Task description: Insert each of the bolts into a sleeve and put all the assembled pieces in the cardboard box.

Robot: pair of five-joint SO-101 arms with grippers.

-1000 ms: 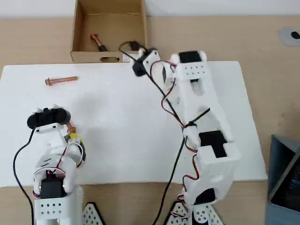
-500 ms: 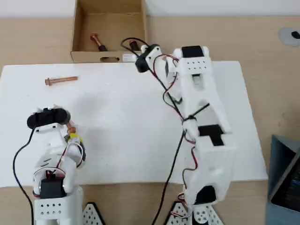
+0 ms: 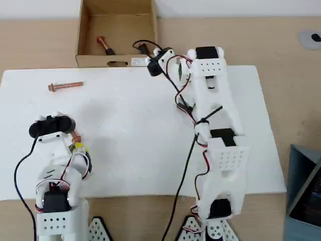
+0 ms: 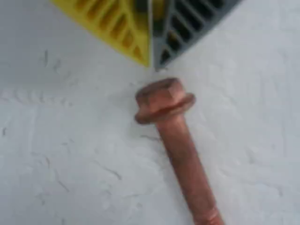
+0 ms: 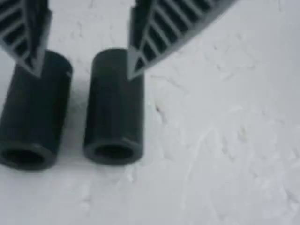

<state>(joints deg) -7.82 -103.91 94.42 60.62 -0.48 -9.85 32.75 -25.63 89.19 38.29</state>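
The left gripper [image 4: 152, 58] has its yellow and grey fingers pressed together on nothing, their tips just beside the flanged hex head of a copper-coloured metal bolt [image 4: 180, 140] lying flat on the white foam sheet [image 3: 130, 130]. The right gripper [image 5: 82, 63] is spread wide and grips nothing, with one fingertip over each of two hollow cylinders lying side by side, a first black sleeve [image 5: 35, 117] and a second black sleeve [image 5: 115, 112]. A second loose copper bolt [image 3: 65, 86] lies near the sheet's far left corner, and in the open brown cardboard box [image 3: 83, 30] beyond the sheet rests a copper bolt with a dark sleeve on its shank [image 3: 105, 46].
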